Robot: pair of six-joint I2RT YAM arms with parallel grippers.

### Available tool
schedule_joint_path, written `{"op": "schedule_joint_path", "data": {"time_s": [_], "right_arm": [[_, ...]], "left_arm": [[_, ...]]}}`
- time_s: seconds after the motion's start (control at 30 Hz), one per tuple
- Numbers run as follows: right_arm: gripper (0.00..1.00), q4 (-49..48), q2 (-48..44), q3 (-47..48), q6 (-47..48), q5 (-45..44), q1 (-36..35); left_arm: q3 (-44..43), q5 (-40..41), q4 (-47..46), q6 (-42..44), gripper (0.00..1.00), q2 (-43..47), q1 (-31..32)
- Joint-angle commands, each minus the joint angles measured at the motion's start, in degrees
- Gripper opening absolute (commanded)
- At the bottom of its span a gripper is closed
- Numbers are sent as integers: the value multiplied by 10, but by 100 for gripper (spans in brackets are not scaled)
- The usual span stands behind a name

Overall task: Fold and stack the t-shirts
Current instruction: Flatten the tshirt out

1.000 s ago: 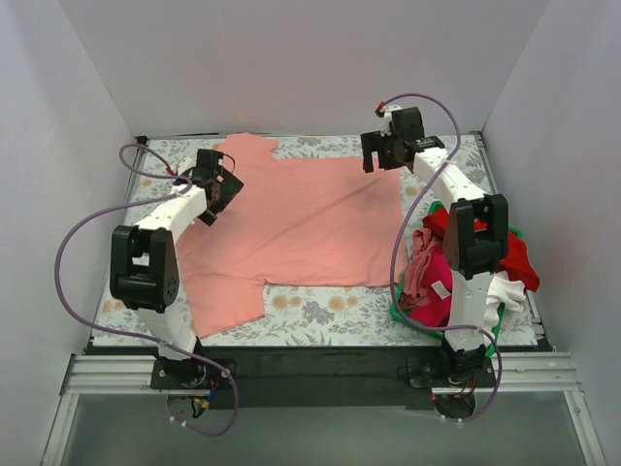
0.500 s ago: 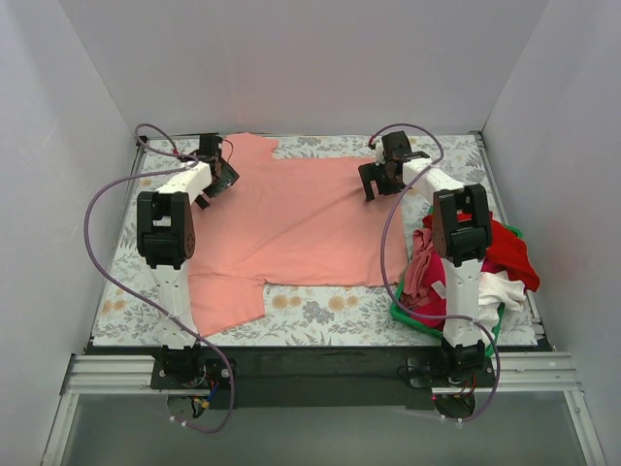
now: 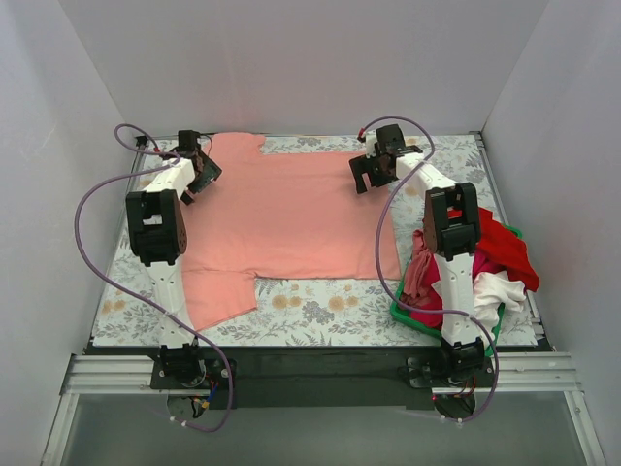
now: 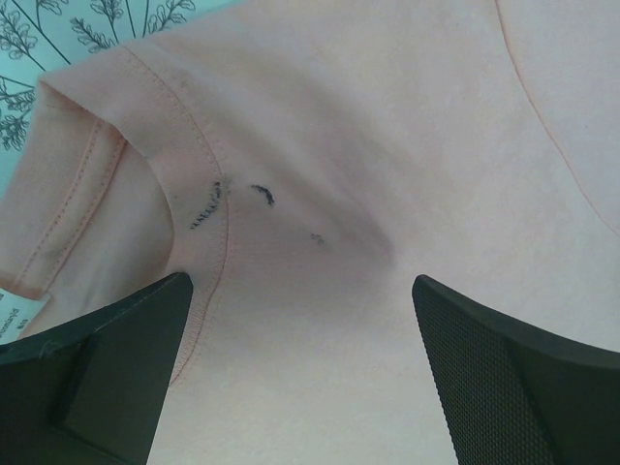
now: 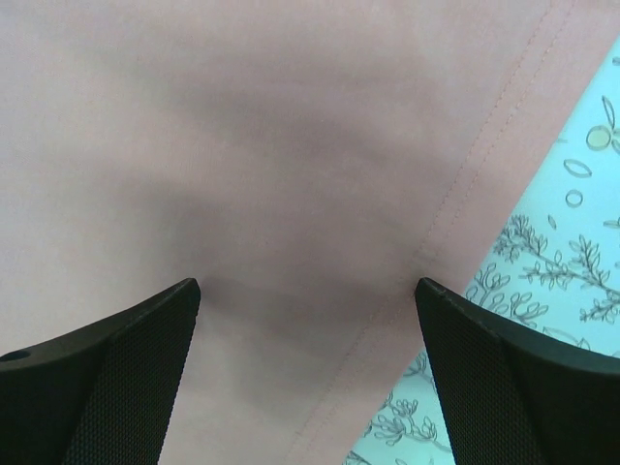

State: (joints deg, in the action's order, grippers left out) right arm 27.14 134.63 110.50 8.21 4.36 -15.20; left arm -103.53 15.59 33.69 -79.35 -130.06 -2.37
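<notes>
1. Shirt (image 3: 291, 209), salmon-pink: lies spread flat on the floral mat (image 3: 320, 311) at the centre of the top view. The collar (image 4: 199, 199) is at the left and the hem (image 5: 455, 194) at the right. One sleeve is at the upper edge, the other at lower left.
2. Left gripper (image 4: 300, 320): jaws wide apart, nothing held. It is poised over the collar and shoulder, at the upper left of the shirt.
3. Right gripper (image 5: 308, 329): jaws wide apart, nothing held. It is poised over the hem's far corner, at the upper right of the shirt. We cannot tell whether either gripper touches the cloth.
4. Placement: the pair sits one at each end of the shirt's upper long edge. We judge this set up so that edge can be pinched and carried evenly toward the bottom of the frame for a first fold.
5. Edges: in the right wrist view the hem's stitched border runs diagonally, with bare mat beyond it. We judge a grip must catch the border, not the mat.
6. Heap (image 3: 505, 248) of red, magenta and white shirts: lies in the green basket (image 3: 403, 313) at lower right, just beside the hem's near corner.
7. Room: a strip of bare mat runs along the bottom. White walls (image 3: 58, 146) stand close at left, right and top, so we judge the fold has most room toward the bottom.
</notes>
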Motion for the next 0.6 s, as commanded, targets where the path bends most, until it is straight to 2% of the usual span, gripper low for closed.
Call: {"op": "schedule_joint_path", "data": {"time_s": [0.0,0.2,0.37,0.5,0.53,0.57], "right_arm": [[98,8,29,39,17,17,-2],[98,20,36,101,30,-3,-3],[98,23,-29,110,38,-31,-15],[98,20,-107,40,22,-77,-37],[98,13,-143,20,9,-83,-47],[98,9,-162,-6,-5,-93,-51]], "left_arm": [[-15,1,8,26,98,-27,-13],[-51,2,24,37,98,-19,-13],[-57,-3,52,34,98,44,-13],[12,-26,68,8,98,144,-12],[35,-30,74,-15,98,194,-12],[92,-34,75,-25,98,220,-11]]}}
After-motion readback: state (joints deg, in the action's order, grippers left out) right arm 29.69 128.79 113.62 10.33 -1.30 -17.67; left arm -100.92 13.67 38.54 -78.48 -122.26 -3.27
